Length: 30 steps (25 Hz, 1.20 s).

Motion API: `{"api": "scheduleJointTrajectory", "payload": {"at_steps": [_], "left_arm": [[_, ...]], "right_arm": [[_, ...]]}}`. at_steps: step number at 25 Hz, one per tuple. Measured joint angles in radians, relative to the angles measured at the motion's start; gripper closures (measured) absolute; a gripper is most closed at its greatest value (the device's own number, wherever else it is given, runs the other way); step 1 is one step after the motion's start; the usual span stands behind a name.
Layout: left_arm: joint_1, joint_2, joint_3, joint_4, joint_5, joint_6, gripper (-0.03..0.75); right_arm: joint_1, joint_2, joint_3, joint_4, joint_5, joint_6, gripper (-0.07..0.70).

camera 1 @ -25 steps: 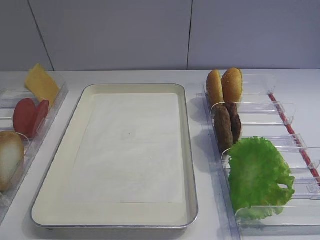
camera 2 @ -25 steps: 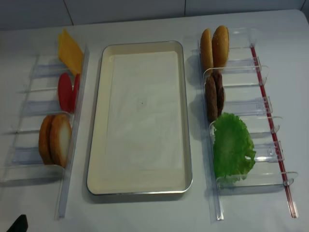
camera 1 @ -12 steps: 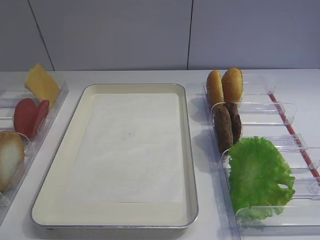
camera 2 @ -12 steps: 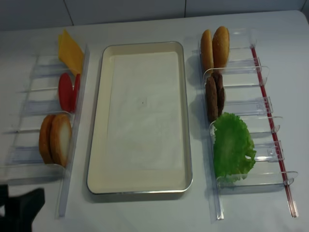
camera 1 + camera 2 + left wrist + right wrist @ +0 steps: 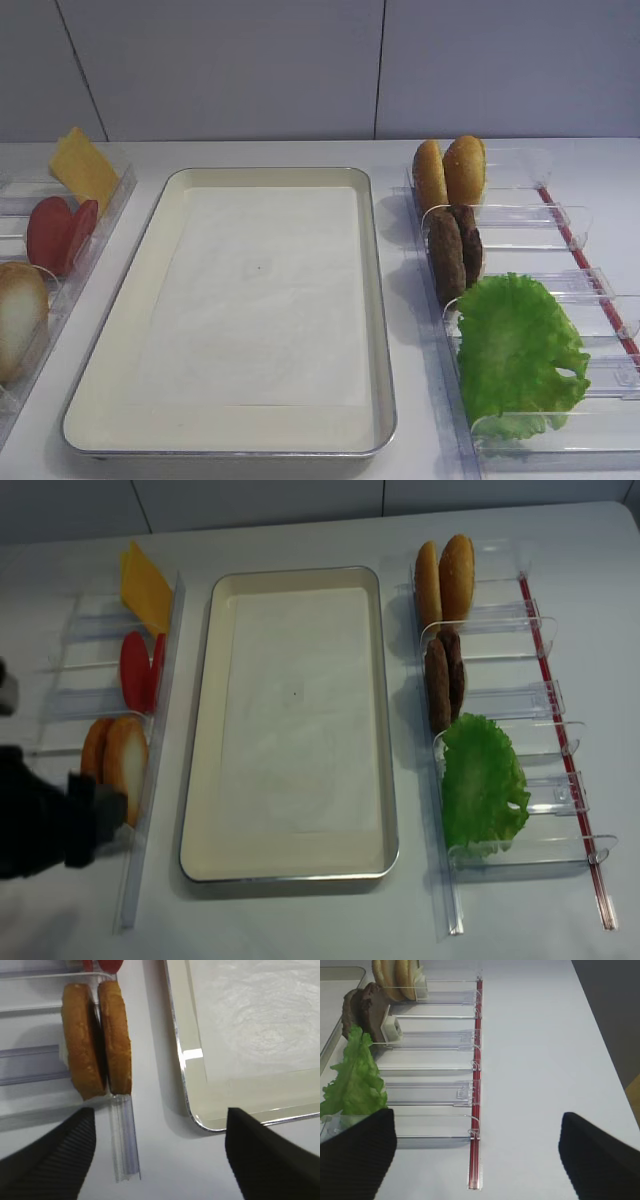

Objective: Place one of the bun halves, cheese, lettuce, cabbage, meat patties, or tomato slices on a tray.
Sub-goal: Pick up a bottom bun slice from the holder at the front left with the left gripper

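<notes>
Your left end effector [image 5: 157, 1155] hangs wide and empty near the 2 upright bun halves [image 5: 97, 1042] racked left of the tray [image 5: 187, 1055]; descend off-centre and you risk pinching both, or knocking the rack.

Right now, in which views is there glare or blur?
Left wrist view: a bright glare streak on the tray rim, and the left gripper fingers are dark and blurred. Right wrist view: the lettuce is sharp, fingers blurred. Both high views: even light, soft shadows.
</notes>
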Motion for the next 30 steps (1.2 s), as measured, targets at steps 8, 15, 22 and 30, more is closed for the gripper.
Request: {"api": "scheduleJointTrajectory", "payload": {"at_steps": [8,15,22,30], "left_arm": [[0.000,0.220,-0.136,-0.022,-0.025,0.048,0.213],[0.000,0.337,-0.157,-0.076,-0.055,0.092,0.213],[0.000,0.372,-0.157,-0.078,-0.108,0.104,0.216],[0.000,0.416,-0.157,-0.054,-0.109,0.104,0.217]], "right_arm": [[0.000,0.000,0.000,0.000,0.000,0.000,-0.030],[0.000,0.000,0.000,0.000,0.000,0.000,-0.030],[0.000,0.000,0.000,0.002,0.000,-0.002,-0.030],[0.000,0.000,0.000,0.002,0.000,-0.002,-0.030]]}}
